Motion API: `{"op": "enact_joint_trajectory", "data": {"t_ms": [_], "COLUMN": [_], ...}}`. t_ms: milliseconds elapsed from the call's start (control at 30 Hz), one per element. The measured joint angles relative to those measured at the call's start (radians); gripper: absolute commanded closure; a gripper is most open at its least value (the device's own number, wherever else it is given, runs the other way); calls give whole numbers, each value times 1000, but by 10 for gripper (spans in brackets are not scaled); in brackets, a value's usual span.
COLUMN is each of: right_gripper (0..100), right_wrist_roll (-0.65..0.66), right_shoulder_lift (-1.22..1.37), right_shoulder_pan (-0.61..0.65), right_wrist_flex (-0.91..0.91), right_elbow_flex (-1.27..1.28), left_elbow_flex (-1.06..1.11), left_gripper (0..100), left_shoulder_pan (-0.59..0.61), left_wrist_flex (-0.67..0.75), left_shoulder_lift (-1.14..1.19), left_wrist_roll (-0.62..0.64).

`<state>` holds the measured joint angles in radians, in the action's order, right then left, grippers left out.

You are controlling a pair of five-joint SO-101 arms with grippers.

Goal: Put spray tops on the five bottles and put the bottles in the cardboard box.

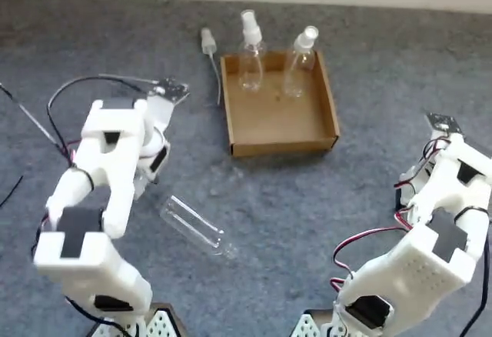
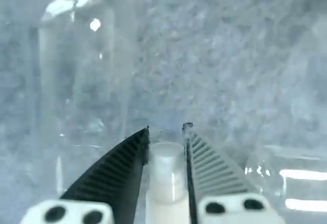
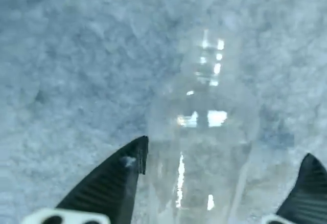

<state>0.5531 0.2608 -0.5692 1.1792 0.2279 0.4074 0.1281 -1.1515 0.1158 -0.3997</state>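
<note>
Clamps a white top (image 2: 166, 178) between the pressed-together jaws of the left gripper (image 2: 166, 129), probably to carry it to an open neck. Keeps a clear bottle (image 2: 76, 91) close beside those jaws, likely the one to be capped next; hard to tell whether standing or lying. Straddles another bottle (image 3: 204, 121) with the right gripper (image 3: 225, 150), jaws spread wide on either side and touching nothing, which reads as a stance taken before a grasp, perhaps to steady the glassy body while a top goes on. In the upper middle of the high view, holds two capped bottles (image 1: 250, 52) upright at the far end of the box (image 1: 280, 146), pushed back there, by the look of it, so as to leave the near part free for three more. Just left of the box, on the carpet (image 1: 369, 83), a loose top (image 1: 208, 43) with its thin tube trailing toward the lower frame, lying ready for a later bottle. Near the centre, lower down, a bare bottle (image 1: 196, 225) on its side, uncapped, well apart from the box.
</note>
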Motion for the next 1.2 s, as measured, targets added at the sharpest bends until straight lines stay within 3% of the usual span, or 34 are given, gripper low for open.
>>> {"op": "enact_joint_trajectory", "data": {"t_ms": [200,700,933,1200], "right_gripper": [618,619,620,633], "right_wrist_roll": [3,-11,-11,-20], "right_shoulder_lift": [-81,-84,-84,-84], "right_shoulder_pan": [40,44,44,77], "right_wrist_flex": [55,69,69,69], "right_elbow_flex": [0,-5,-5,-5], "left_elbow_flex": [147,157,193,170], "left_gripper": [883,889,982,986], "left_shoulder_pan": [2,6,8,8], "left_wrist_flex": [120,48,48,51], "left_shoulder_lift": [-68,-80,-81,-110], "left_wrist_roll": [38,44,15,43]}}
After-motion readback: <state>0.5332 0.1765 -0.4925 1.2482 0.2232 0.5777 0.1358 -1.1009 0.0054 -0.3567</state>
